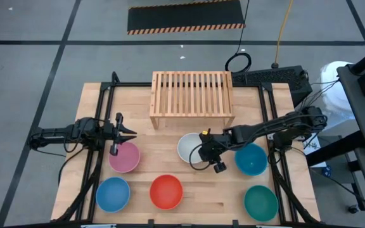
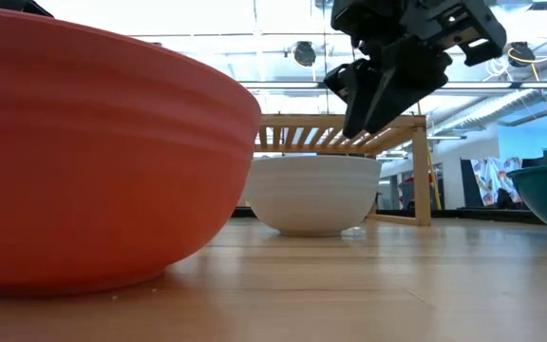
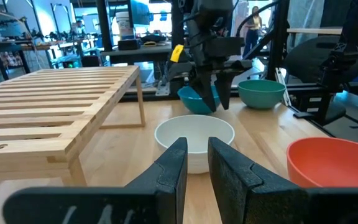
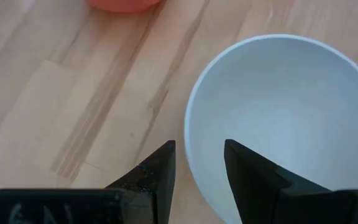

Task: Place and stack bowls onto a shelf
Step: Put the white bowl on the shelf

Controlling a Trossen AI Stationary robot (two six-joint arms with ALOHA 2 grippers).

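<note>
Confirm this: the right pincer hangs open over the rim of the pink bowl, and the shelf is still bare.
Wrong bowl. The right pincer hangs open over the rim of the white bowl, as the high view shows; the pink bowl sits by the left arm. The shelf is bare.

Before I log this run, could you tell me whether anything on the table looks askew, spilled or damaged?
Nothing stands out. All six bowls sit upright on the table, the shelf stands square and bare, and the right claw hangs open over the white bowl's rim.

We see the red bowl [image 2: 103, 161] looming close, the white bowl [image 2: 313, 193] before the shelf [image 2: 416, 128], and the right gripper [image 2: 373, 119] hanging above the white bowl's rim.
</note>
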